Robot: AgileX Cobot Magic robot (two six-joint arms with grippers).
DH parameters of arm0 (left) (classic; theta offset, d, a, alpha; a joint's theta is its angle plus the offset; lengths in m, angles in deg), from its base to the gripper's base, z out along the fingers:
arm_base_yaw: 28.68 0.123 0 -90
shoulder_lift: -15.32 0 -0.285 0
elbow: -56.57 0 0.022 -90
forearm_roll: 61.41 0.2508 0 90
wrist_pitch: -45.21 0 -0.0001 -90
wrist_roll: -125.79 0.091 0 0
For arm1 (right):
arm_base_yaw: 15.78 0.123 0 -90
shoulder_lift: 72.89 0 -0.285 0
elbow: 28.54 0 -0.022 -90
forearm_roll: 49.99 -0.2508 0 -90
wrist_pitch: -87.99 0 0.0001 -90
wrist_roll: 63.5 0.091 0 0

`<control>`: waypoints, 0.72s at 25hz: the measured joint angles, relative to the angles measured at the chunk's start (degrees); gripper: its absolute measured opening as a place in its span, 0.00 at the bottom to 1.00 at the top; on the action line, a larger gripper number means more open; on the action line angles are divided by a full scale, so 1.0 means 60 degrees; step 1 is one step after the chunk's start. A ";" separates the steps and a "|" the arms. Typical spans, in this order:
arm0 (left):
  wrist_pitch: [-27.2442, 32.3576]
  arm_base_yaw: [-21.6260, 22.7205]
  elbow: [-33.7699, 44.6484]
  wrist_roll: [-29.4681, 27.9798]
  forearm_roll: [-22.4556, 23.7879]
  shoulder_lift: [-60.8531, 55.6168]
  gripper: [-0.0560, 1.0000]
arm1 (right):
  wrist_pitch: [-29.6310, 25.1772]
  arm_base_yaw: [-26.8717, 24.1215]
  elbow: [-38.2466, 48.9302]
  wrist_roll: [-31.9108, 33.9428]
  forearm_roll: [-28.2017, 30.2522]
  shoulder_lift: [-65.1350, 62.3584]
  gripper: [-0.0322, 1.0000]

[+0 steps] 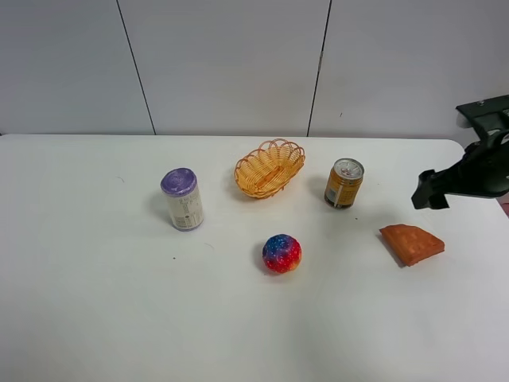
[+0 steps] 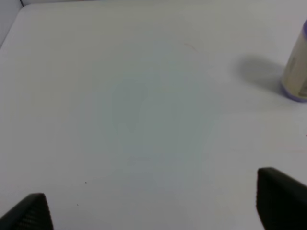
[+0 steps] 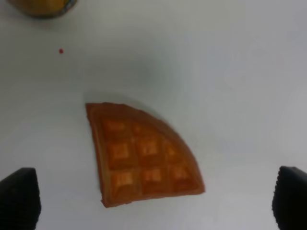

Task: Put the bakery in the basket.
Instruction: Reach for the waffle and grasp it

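Where the white bench [image 1: 95,318] meets the room's back wall [image 1: 223,64], pale grey panels rise, split by thin dark seams. The benchtop is matte and plain, with a rounded far corner on the right and a tiny dark speck in front of the purple-lidded can [image 1: 182,199]. The right wrist view also picks up a small red dot on the surface near the orange can [image 1: 344,183].

The bakery [image 1: 411,243] lies flat on the bench at the right, grid side up, well apart from the basket [image 1: 270,167]. The basket sits toward the back near the middle, upright on its base so its woven inside faces up. The orange can stands upright between basket and bakery, nearer the basket. A multicoloured ball [image 1: 281,253] rests in front of the basket.

The right fingers [image 3: 19,201] are spread wide and hang above the bench just behind the bakery, touching nothing; the wedge shows between them in the wrist view. The left fingers [image 2: 280,201] are likewise spread over bare bench, with the purple-lidded can at the edge of that view.
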 joint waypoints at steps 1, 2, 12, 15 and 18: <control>0.0000 0.0000 0.0000 0.0000 0.0000 0.0000 0.85 | 0.0089 0.0000 0.0000 -0.0096 -0.0147 0.0382 0.96; 0.0000 0.0000 0.0000 0.0000 0.0000 0.0000 0.85 | 0.0200 0.0000 0.0000 -0.0201 -0.0202 0.0751 0.96; 0.0000 0.0000 0.0000 0.0000 0.0000 0.0000 0.85 | 0.1186 0.0210 -0.0011 -0.0955 -0.0138 0.3272 0.96; 0.0000 0.0000 0.0000 0.0000 0.0000 0.0000 0.85 | 0.1426 0.0299 -0.0011 -0.1008 -0.0037 0.3612 0.96; 0.0000 0.0000 0.0000 0.0000 0.0000 0.0000 0.85 | 0.1439 0.0310 -0.0011 -0.1018 0.0151 0.3749 0.90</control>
